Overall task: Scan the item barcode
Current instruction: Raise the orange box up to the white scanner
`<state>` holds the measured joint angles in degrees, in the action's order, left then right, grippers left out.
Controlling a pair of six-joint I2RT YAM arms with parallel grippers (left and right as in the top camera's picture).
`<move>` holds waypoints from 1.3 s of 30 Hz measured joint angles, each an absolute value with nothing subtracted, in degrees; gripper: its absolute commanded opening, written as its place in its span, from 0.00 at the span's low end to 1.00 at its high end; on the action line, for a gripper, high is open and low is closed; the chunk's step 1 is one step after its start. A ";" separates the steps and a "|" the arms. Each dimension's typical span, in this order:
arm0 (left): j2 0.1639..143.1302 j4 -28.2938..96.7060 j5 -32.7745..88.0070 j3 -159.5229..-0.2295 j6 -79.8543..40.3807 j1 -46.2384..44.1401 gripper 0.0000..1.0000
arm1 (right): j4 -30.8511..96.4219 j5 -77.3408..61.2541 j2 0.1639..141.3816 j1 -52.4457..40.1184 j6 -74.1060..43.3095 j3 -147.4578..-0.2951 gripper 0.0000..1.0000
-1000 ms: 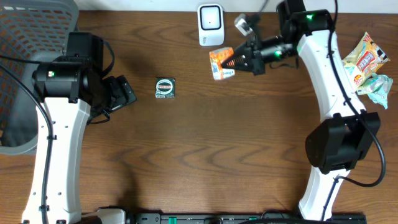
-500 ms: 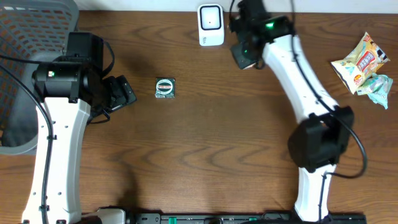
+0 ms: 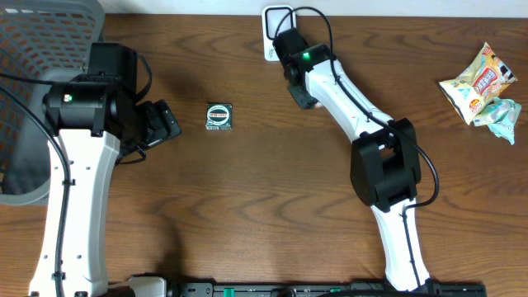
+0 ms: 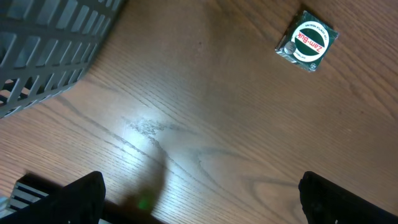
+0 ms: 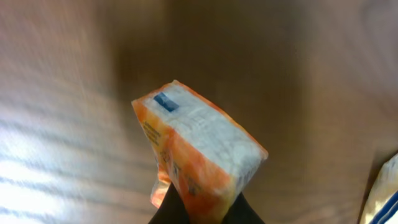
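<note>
Orange packet [image 5: 199, 155] pinched by right gripper [image 5: 202, 208], long edge slanted upper-left to lower-right, blue-marked face turned to wrist camera; hidden overhead under arm beside scanner [image 3: 271, 21]. Left gripper [image 4: 199, 205] spread wide.

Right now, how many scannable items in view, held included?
4: Zam-Buk tin left of centre; yellow packet and teal packet together at the far right; orange packet held in the right gripper. Others may be hidden.
</note>
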<state>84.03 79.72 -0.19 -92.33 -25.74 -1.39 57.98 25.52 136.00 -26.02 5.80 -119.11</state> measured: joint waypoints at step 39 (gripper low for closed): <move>84.03 79.72 -0.16 -92.33 -25.74 -1.39 0.98 | 4.82 14.68 144.99 -23.92 50.78 -122.93 0.01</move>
